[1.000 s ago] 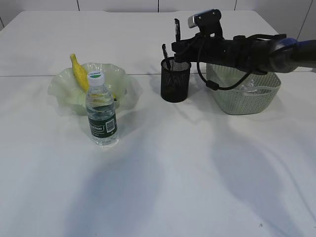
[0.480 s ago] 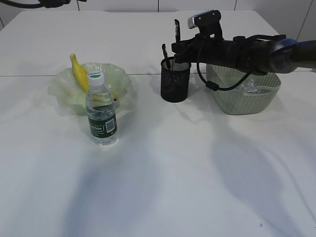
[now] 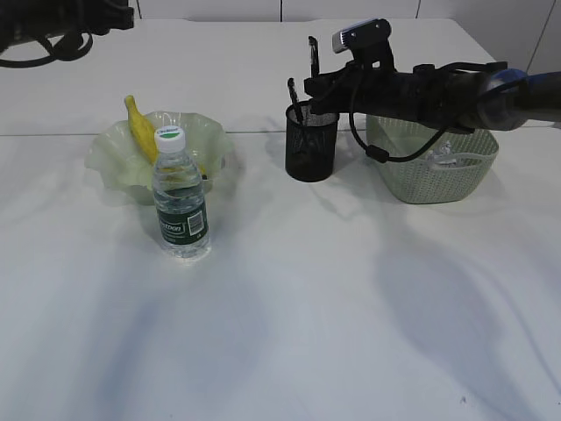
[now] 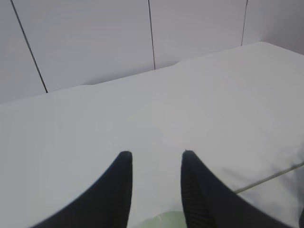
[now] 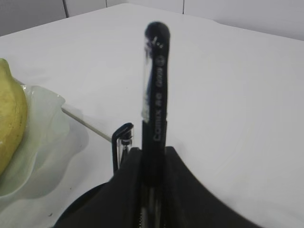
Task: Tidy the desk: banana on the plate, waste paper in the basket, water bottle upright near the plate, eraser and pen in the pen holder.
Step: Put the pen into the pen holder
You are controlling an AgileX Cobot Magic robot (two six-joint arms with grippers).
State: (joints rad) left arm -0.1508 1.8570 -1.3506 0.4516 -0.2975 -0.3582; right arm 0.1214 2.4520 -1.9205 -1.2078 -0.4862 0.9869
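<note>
Right gripper (image 5: 153,159) pinching upright pen (image 5: 155,85) above holder (image 3: 310,141). Left gripper (image 4: 154,161) parted, holding nothing. Banana (image 3: 140,129) on plate (image 3: 110,149); bottle (image 3: 180,197) upright nearby.

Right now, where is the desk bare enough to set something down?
The wide front area below the water bottle and basket is bare. A smaller gap lies between plate and pen holder. Around the pen holder it is crowded by the right gripper.
</note>
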